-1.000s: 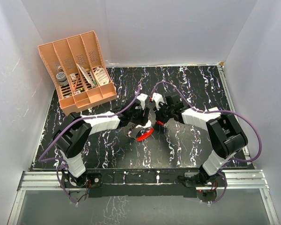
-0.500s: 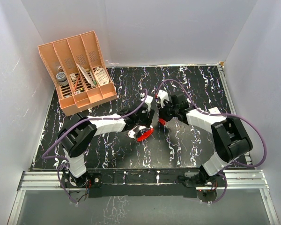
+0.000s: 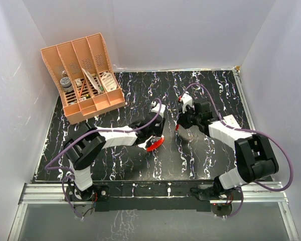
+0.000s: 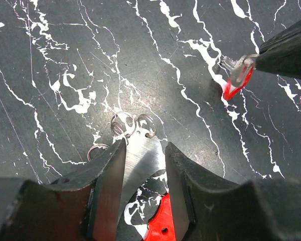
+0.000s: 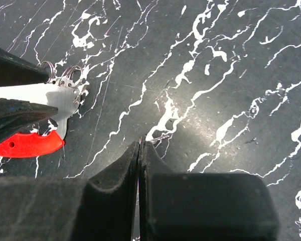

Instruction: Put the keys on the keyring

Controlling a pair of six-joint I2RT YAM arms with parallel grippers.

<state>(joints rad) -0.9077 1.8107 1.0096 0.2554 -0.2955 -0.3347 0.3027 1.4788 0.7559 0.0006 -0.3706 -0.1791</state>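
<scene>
Now the left gripper [image 4: 145,146] has narrowed its jaws over the flat red-and-white oval keyring [image 4: 143,168], which lies on the black, white-veined tabletop [image 3: 215,150], and its part-open fingers hover over the pale plate. Meanwhile the right gripper [image 5: 141,144], pinched tight on the tiny red-headed key with its pale metal bit [image 4: 237,79], has drawn off to the right of the keyring, where a moment ago it hung close by. To my eye the keyring is to be steadied first and the threading is not yet done, since the key is apart from the keyring. Small silver wire split rings [image 4: 123,123] bunch at the keyring's far end; they look like the opening to aim for. The peach plastic slotted organiser [image 3: 85,75] stands well to the far left of the keyring, out of the way. What crowds the approach is the left gripper itself, close beside the rings.
</scene>
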